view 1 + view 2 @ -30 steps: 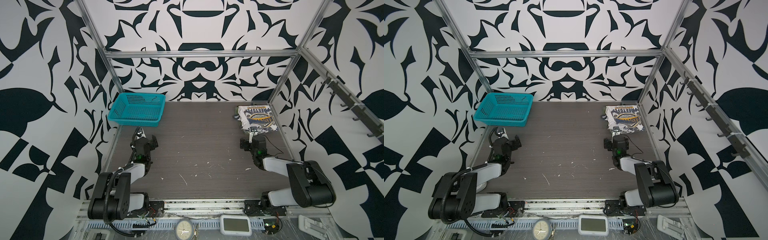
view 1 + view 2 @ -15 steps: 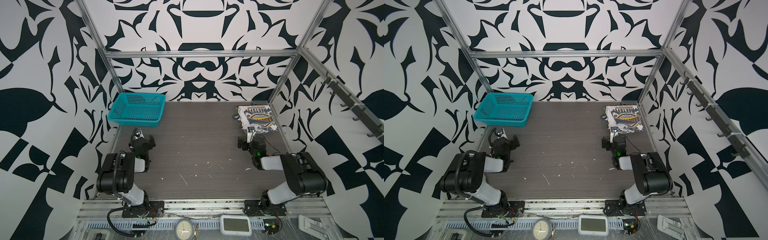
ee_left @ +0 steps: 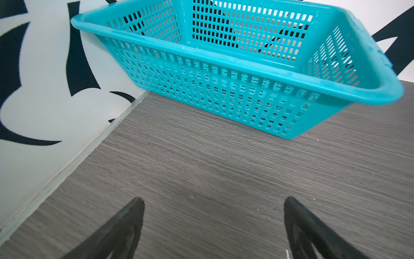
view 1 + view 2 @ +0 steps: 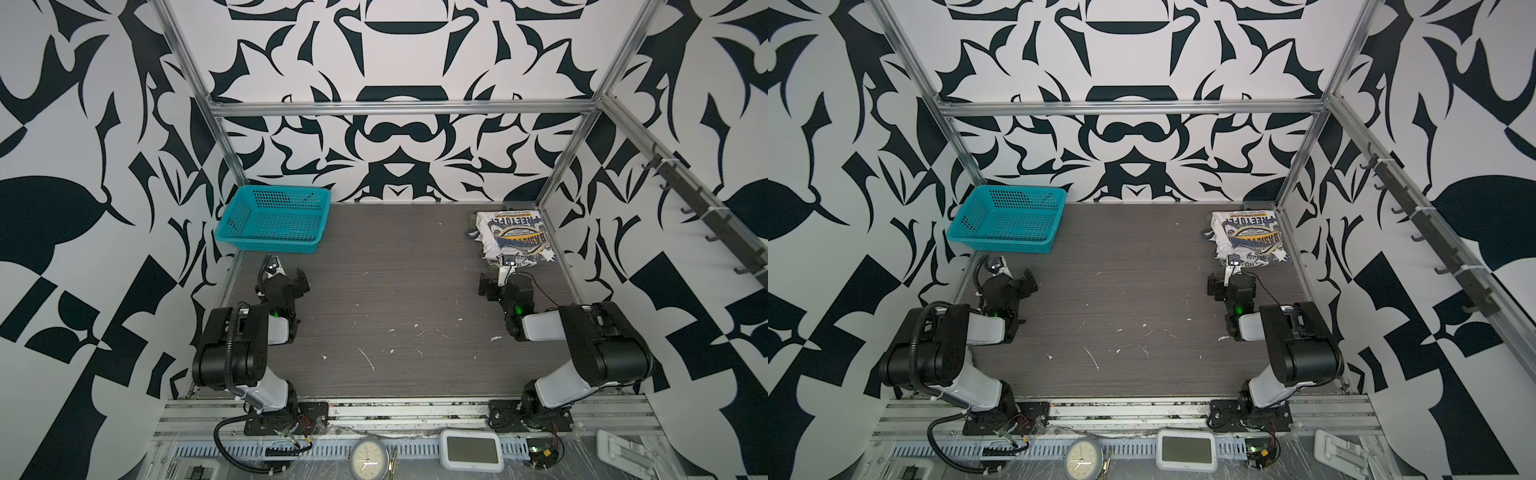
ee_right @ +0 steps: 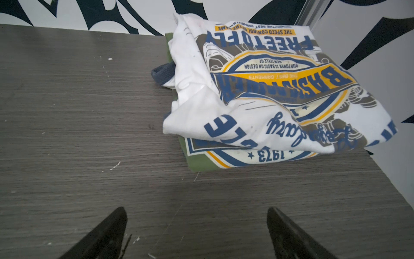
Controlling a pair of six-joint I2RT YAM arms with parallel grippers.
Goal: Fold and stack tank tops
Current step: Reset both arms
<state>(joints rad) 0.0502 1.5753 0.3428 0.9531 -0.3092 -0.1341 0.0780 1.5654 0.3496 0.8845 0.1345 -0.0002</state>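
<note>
The tank tops lie folded in one pile at the table's far right corner. The white tank top, with navy trim and a blue-yellow graphic, is on top. The olive green one peeks out beneath it. My right gripper hovers low, a short way in front of the pile, open and empty. My left gripper is open and empty on the left side, facing the basket.
A teal mesh basket sits empty at the far left corner, just beyond my left gripper. Patterned walls and metal frame posts close in the table on three sides. A clock and a timer lie on the front rail.
Both arms have tilted forward, their elbows sinking from up by their bases to lower, toward the table. The grippers have hardly shifted and stay open. The pile has not moved.
</note>
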